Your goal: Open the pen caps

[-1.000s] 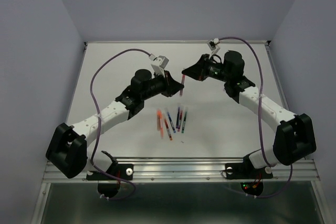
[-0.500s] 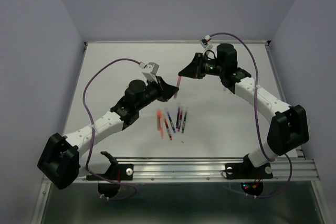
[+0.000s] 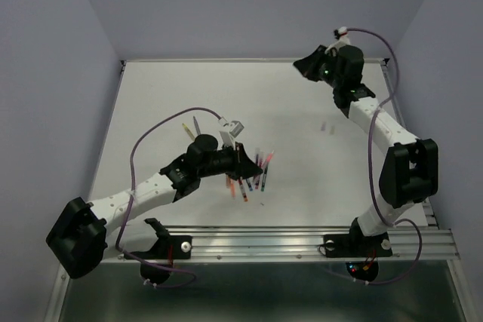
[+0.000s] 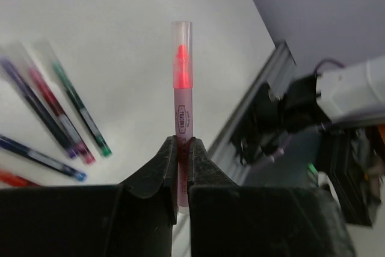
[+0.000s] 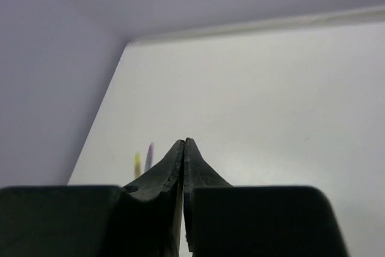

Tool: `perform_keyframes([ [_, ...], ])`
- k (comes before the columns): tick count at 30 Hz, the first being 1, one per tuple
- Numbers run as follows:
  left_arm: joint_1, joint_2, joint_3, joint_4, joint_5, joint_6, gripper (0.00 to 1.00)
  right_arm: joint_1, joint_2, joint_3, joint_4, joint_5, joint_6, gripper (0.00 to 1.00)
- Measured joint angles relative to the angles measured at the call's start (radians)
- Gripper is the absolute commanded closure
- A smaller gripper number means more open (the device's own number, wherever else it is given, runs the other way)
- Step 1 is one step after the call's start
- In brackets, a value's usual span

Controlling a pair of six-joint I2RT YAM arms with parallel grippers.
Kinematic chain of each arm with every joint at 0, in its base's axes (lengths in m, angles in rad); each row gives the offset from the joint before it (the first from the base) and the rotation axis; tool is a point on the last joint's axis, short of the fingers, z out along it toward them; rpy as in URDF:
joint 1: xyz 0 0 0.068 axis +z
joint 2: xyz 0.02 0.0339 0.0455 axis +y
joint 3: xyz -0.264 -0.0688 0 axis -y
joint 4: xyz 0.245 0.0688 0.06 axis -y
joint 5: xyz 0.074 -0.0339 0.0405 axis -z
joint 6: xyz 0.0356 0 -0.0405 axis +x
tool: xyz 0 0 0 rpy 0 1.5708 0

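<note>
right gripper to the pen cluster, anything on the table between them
Only bare table between the right gripper and pen cluster, seen in the top view.

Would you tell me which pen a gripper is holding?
The pink pen with a clear cap, clamped in the left gripper; the other pens lie on the table.

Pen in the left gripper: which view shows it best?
Left wrist view: the pen stands clamped in the jaws of the left gripper, with its clear cap plainly visible. Top external shows it tiny and blurred at best; right wrist does not show it.
</note>
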Motion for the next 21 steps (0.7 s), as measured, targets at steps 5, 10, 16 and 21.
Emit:
perform_keyframes([
  [5,-0.06,-0.017,-0.063,-0.106,0.127,-0.034,1.0,-0.195,0.009,0.042,0.118,0.216,0.0,0.99],
  [10,-0.057,-0.019,-0.063,-0.13,0.121,-0.038,1.0,-0.192,-0.008,0.041,0.17,0.195,-0.01,0.99],
  [16,-0.057,0.004,0.006,-0.114,0.053,-0.014,1.0,-0.164,-0.166,-0.182,0.237,-0.013,0.014,0.5],
  [21,-0.057,0.052,0.077,-0.041,-0.03,0.002,1.0,-0.165,-0.287,-0.398,0.392,-0.221,0.122,0.34],
])
